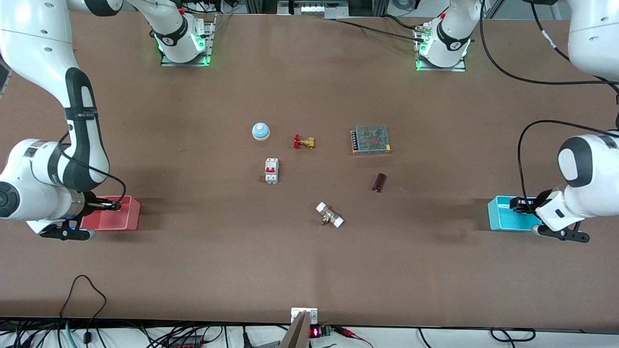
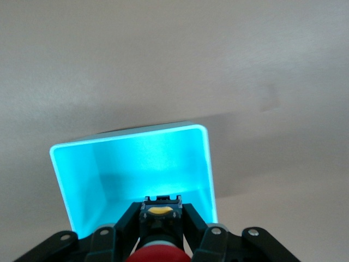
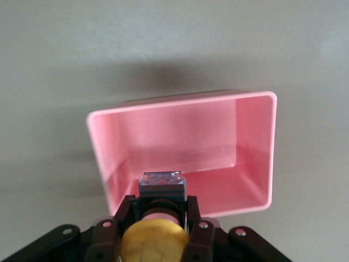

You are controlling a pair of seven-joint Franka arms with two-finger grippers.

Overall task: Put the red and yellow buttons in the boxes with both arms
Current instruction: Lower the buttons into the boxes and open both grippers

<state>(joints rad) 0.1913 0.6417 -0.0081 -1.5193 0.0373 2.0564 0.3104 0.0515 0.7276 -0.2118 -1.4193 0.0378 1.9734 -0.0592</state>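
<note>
My left gripper [image 1: 517, 204] is over the cyan box [image 1: 503, 220] at the left arm's end of the table. In the left wrist view the gripper [image 2: 161, 215] is shut on the red button [image 2: 161, 255], held by its dark body above the inside of the cyan box [image 2: 136, 158]. My right gripper [image 1: 112, 206] is over the pink-red box [image 1: 121, 220] at the right arm's end. In the right wrist view the gripper [image 3: 161, 210] is shut on the yellow button [image 3: 154, 243], held above the pink box [image 3: 185, 131]. Both boxes look empty inside.
In the table's middle lie a blue dome bell [image 1: 260, 131], a brass valve with a red handle [image 1: 304, 142], a white circuit breaker [image 1: 271, 170], a mesh-topped power supply [image 1: 371, 139], a small dark cylinder [image 1: 378, 182] and a white-ended fitting [image 1: 330, 215].
</note>
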